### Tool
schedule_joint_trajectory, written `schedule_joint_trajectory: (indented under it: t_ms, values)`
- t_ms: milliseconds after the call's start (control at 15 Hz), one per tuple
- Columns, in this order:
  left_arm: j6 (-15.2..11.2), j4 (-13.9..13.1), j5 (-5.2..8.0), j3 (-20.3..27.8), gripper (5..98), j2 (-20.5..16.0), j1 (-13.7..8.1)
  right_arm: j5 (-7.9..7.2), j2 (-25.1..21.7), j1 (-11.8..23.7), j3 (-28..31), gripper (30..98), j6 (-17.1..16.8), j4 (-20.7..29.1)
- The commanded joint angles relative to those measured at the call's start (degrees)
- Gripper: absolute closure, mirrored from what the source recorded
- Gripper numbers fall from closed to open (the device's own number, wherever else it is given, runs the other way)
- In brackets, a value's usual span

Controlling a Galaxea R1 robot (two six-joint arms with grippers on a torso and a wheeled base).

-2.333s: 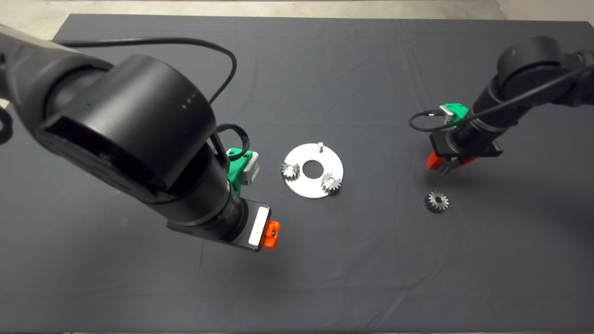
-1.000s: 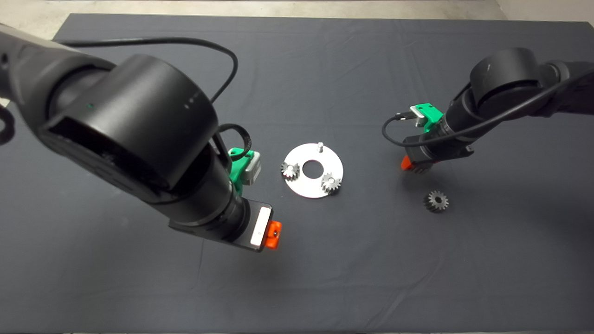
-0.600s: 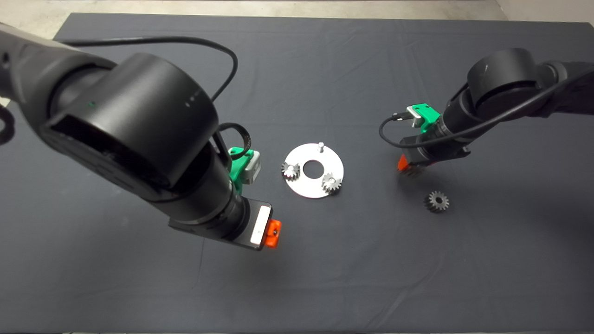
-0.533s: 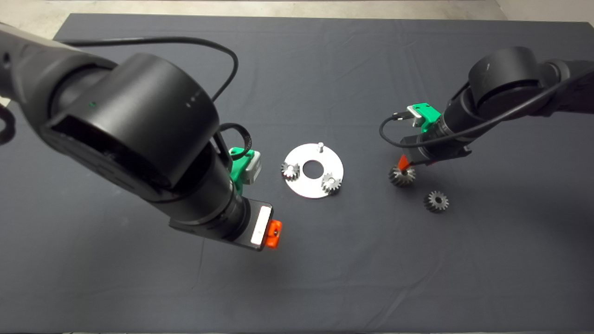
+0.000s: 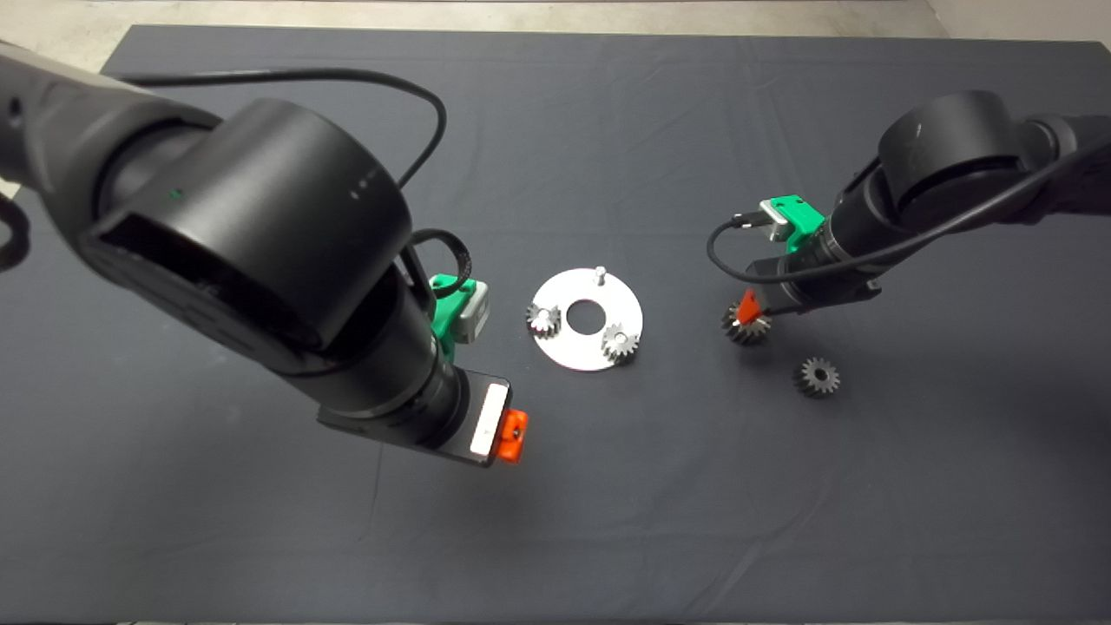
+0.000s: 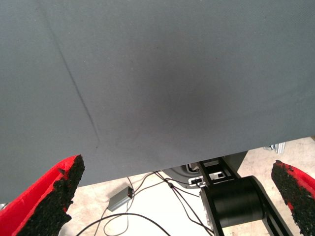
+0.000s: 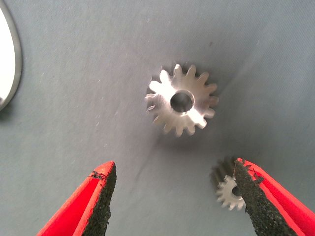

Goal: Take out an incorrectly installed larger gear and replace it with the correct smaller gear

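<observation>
The left hand (image 6: 177,163) hangs spread and idle over the bare mat (image 5: 608,521). The smaller gear (image 5: 816,377) lies on the bench, just beside the larger gear (image 7: 182,102), which rests flat off the plate (image 5: 568,347). The right hand (image 7: 173,166) hovers spread over the larger gear, pinching nothing. It should probably shift across, straddle the smaller gear squarely, then seat it on the bare peg (image 5: 599,274). The cloth is creased, with pale floor (image 5: 521,13) beyond.

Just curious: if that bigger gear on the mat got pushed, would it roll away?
The larger gear lies flat on the mat, so it would probably slide, not roll. It looks like solid metal, so likely stiff and heavy for its size.
</observation>
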Motion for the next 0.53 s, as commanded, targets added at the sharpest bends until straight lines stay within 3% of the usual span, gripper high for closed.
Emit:
schedule_joint_trajectory:
  t_ms: [0, 400, 467]
  values:
    - [0.1, 0.2, 3.51, -0.1, 6.0, 0.1, -0.7, -5.92, -2.6, 2.7, 0.1, 64.9, 2.4, 8.5]
    - [-0.2, 0.2, 3.42, 0.3, 6.0, 1.0, -0.7, -5.92, -12.2, -0.3, 5.9, 64.6, 3.8, 9.5]
    - [-0.4, 0.2, 3.42, 0.1, 6.0, 2.0, -0.7, -5.92, -13.4, -0.8, 6.6, 60.5, 3.8, 9.2]
